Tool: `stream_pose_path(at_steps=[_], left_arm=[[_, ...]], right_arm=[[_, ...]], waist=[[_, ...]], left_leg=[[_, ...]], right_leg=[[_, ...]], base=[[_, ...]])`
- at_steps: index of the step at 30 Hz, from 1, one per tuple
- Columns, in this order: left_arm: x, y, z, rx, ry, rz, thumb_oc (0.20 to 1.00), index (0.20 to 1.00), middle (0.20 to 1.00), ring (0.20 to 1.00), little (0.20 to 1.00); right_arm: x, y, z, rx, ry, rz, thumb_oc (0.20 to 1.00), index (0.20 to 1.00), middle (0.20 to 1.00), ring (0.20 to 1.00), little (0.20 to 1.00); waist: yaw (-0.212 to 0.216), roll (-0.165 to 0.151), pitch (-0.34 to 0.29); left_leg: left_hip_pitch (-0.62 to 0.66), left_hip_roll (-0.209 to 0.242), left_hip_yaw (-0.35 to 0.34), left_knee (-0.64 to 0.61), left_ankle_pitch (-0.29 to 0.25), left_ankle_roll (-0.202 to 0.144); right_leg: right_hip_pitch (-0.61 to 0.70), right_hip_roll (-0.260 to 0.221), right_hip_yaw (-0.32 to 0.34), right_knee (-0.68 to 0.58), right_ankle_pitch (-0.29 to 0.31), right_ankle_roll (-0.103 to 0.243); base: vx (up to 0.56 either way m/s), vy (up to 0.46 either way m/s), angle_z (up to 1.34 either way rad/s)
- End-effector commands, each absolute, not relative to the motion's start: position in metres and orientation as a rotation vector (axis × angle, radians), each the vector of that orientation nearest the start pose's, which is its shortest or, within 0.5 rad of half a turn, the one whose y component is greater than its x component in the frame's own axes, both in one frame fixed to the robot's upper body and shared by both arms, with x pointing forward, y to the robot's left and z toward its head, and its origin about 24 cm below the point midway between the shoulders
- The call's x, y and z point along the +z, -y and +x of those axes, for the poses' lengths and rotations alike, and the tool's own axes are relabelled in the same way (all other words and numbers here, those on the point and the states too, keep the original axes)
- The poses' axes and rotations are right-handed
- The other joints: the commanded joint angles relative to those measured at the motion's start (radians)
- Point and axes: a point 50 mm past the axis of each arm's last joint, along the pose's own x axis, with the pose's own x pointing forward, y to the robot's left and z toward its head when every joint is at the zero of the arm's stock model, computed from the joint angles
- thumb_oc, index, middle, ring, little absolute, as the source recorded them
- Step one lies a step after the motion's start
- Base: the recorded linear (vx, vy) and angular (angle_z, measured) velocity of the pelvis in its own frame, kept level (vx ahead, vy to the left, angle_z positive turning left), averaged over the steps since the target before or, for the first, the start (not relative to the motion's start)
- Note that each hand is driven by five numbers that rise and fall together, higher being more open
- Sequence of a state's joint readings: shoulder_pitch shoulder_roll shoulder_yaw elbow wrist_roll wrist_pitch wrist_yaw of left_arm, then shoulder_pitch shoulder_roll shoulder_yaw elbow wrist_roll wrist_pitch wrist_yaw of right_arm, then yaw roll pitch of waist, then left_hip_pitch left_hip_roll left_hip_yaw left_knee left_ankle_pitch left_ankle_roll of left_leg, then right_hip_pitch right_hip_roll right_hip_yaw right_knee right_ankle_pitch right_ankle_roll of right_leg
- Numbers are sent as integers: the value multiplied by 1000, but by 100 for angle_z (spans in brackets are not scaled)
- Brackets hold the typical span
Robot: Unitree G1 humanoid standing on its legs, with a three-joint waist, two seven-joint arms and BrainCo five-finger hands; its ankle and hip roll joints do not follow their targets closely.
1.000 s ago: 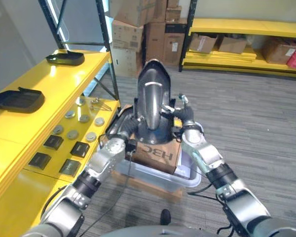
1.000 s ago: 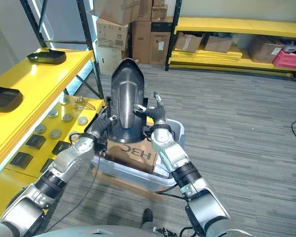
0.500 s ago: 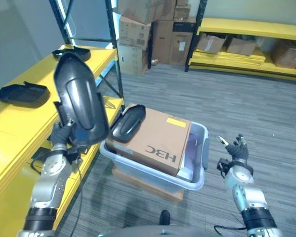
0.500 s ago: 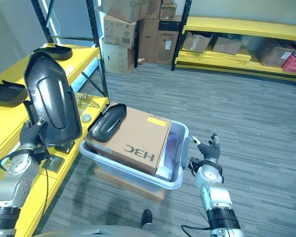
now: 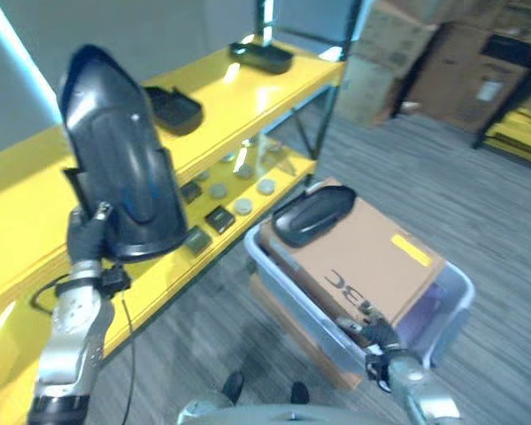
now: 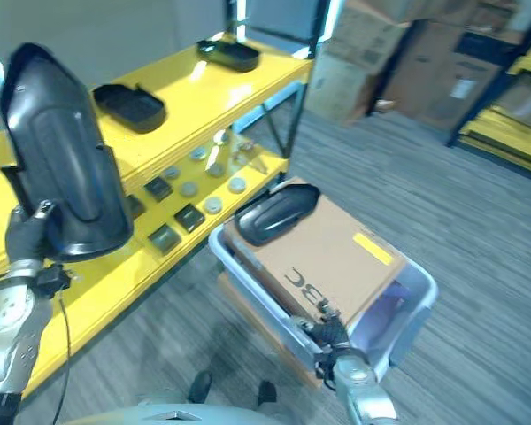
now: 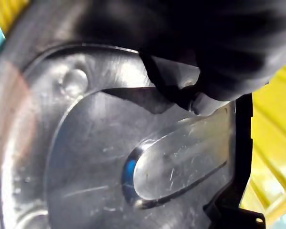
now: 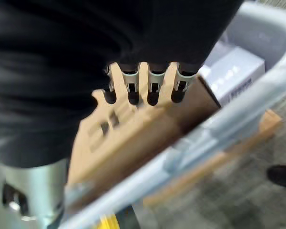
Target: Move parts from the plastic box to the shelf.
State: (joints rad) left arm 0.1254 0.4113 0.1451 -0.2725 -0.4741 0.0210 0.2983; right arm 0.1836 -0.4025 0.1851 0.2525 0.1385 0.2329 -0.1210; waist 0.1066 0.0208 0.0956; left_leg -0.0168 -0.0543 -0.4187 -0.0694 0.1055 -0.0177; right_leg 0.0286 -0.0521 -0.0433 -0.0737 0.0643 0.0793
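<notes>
A large glossy black shell part (image 5: 115,164) stands upright in front of the yellow shelf (image 5: 18,190), with my left hand (image 5: 88,237) shut on its lower edge. In the left wrist view the part's shiny surface (image 7: 109,157) lies right against that hand. To the right stands the grey plastic box (image 6: 418,297) holding a cardboard box (image 6: 341,257). On top of the cardboard lies a smaller black part (image 6: 274,212). My right hand (image 6: 329,335) hangs open at the plastic box's near rim, its fingers (image 8: 143,90) straight over the cardboard.
Two black trays (image 5: 175,108) (image 5: 262,57) lie on the upper shelf board. Round discs (image 5: 243,205) and small black square parts (image 5: 219,220) sit on the lower board. Stacked cardboard boxes (image 5: 478,53) stand at the back right. Grey carpet lies around the box.
My right hand let go of the large part and dropped to the box's near rim. My left hand carried the part left to the shelf. The camera turned left.
</notes>
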Motion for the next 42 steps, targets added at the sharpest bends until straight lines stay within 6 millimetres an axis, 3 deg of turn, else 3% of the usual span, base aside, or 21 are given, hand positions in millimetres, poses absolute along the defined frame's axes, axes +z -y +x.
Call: stream_pose_path(at_steps=[1, 4, 5, 7, 8, 11, 13, 20, 26, 29, 30, 31, 32, 34, 37, 38, 39, 40, 41, 42], left_arm=[[148, -253, 227, 315, 435, -62, 200, 200, 200, 200, 200], [149, -249, 226, 324, 449, -95, 200, 200, 200, 200, 200], [148, -248, 227, 318, 448, -103, 200, 200, 200, 200, 200], [148, -243, 228, 294, 451, -111, 200, 200, 200, 200, 200], [147, -239, 231, 269, 455, -127, 200, 200, 200, 200, 200], [145, -234, 235, 238, 457, -154, 200, 200, 200, 200, 200], [143, -231, 237, 231, 451, -159, 200, 200, 200, 200, 200], [139, -234, 233, 259, 433, -141, 200, 200, 200, 200, 200], [143, -227, 242, 205, 415, -115, 200, 200, 200, 200, 200], [143, -226, 243, 201, 414, -115, 200, 200, 200, 200, 200], [148, -217, 254, 157, 407, -99, 200, 200, 200, 200, 200], [149, -213, 258, 151, 405, -91, 200, 200, 200, 200, 200], [150, -212, 260, 148, 405, -90, 200, 200, 200, 200, 200], [152, -205, 265, 146, 406, -91, 200, 200, 200, 200, 200], [155, -201, 270, 137, 407, -96, 200, 200, 200, 200, 200], [159, -199, 270, 129, 408, -102, 200, 200, 200, 200, 200], [159, -199, 270, 123, 407, -105, 200, 200, 200, 200, 200], [160, -199, 270, 123, 407, -105, 200, 200, 200, 200, 200], [158, -199, 266, 117, 414, -103, 200, 200, 200, 200, 200], [158, -200, 264, 113, 417, -105, 200, 200, 200, 200, 200]], right_arm=[[-56, 219, 198, 118, -594, -496, 1000, 1000, 1000, 1000, 1000], [-67, 214, 199, 226, -608, -714, 1000, 1000, 1000, 1000, 1000], [-70, 215, 199, 248, -617, -784, 1000, 1000, 1000, 1000, 1000], [-75, 222, 194, 240, -651, -843, 1000, 1000, 1000, 1000, 1000], [-83, 232, 184, 218, -714, -872, 1000, 1000, 1000, 1000, 1000], [-98, 249, 165, 180, -829, -921, 1000, 1000, 1000, 1000, 1000], [-104, 254, 160, 178, -865, -947, 1000, 1000, 1000, 1000, 1000], [-116, 261, 150, 247, -1017, -1045, 1000, 1000, 1000, 1000, 1000], [-135, 261, 126, 204, -1155, -979, 1000, 1000, 1000, 1000, 1000], [-135, 261, 125, 199, -1161, -974, 1000, 1000, 1000, 1000, 1000], [-143, 264, 105, 57, -1236, -844, 1000, 1000, 1000, 1000, 1000], [-144, 267, 100, 16, -1249, -812, 1000, 1000, 1000, 1000, 1000], [-144, 268, 98, -8, -1253, -795, 1000, 1000, 1000, 1000, 1000], [-144, 277, 92, -46, -1267, -781, 1000, 1000, 1000, 1000, 1000], [-145, 281, 86, -58, -1271, -782, 1000, 1000, 1000, 1000, 1000], [-146, 280, 87, -55, -1271, -777, 1000, 1000, 1000, 1000, 1000], [-146, 279, 86, -51, -1271, -779, 1000, 1000, 1000, 1000, 1000], [-147, 279, 86, -47, -1271, -782, 1000, 1000, 1000, 1000, 1000], [-148, 275, 84, -29, -1273, -794, 1000, 1000, 1000, 1000, 1000], [-148, 274, 84, -15, -1269, -809, 1000, 1000, 1000, 1000, 1000]], waist=[[-6, -26, -21], [23, -28, 6], [28, -30, 18], [21, -31, 37], [5, -30, 50], [-23, -29, 59], [-24, -29, 60], [14, -29, 42], [38, -27, 9], [38, -25, 5], [7, -1, 15], [-12, 11, 28], [-14, 12, 31], [-55, 34, 57], [-86, 42, 77], [-97, 20, 82], [-105, 9, 86], [-107, 8, 88], [-121, -6, 96], [-124, -12, 97]], left_leg=[[-34, -62, 77, -18, 20, 45], [-68, -50, 80, -18, 45, 24], [-83, -35, 115, -18, 52, 12], [-115, 4, 223, -18, 71, -11], [-140, 49, 343, -18, 90, -33], [-150, 104, 497, -18, 101, -52], [-146, 111, 530, -18, 103, -57], [-118, 91, 523, -18, 95, -52], [-48, 30, 485, -18, 17, 4], [-50, 28, 481, -18, 17, 8], [-19, -16, 460, -18, -1, 69], [-8, -30, 448, -18, -7, 88], [-7, -36, 447, -18, -8, 92], [22, -40, 427, -18, -21, 101], [41, -32, 408, -18, -33, 88], [54, -35, 393, -18, -53, 79], [64, -36, 384, -18, -69, 77], [69, -35, 382, -18, -75, 76], [98, -30, 367, -18, -101, 77], [111, -21, 370, -18, -113, 74]], right_leg=[[-18, 58, -20, 67, -38, -25], [-14, 60, -58, 67, -43, -34], [-7, 56, -84, 68, -47, -34], [7, 48, -141, 69, -47, -32], [17, 40, -208, 76, -48, -29], [30, 24, -288, 91, -55, -28], [43, 16, -306, 95, -60, -27], [92, -5, -317, 92, -73, -25], [116, -55, -316, 102, -82, 1], [114, -56, -317, 103, -80, 2], [33, -145, -265, 352, -26, 38], [-39, -169, -225, 488, 7, 37], [-59, -175, -214, 518, 11, 38], [-166, -144, -140, 649, 48, 27], [-200, -95, -124, 529, 65, 20], [-199, -70, -112, 327, 72, 32], [-195, -55, -95, 214, 94, 42], [-190, -50, -92, 182, 102, 44], [-230, -34, -49, 34, 152, 61], [-217, -30, -45, 8, 158, 65]], base=[[-141, -28, 44], [-146, -18, 68], [-94, -4, 51], [-110, 28, 108], [-94, 51, 189], [-50, 89, 153], [32, 103, 137], [117, 153, 20], [185, 207, 12], [104, 131, 7], [274, 395, 1], [290, 416, 18], [91, 176, 41], [70, 51, 51], [141, -188, 62], [193, -325, 51], [217, -354, 38], [236, -338, 38], [249, -319, 44], [256, -323, 33]])
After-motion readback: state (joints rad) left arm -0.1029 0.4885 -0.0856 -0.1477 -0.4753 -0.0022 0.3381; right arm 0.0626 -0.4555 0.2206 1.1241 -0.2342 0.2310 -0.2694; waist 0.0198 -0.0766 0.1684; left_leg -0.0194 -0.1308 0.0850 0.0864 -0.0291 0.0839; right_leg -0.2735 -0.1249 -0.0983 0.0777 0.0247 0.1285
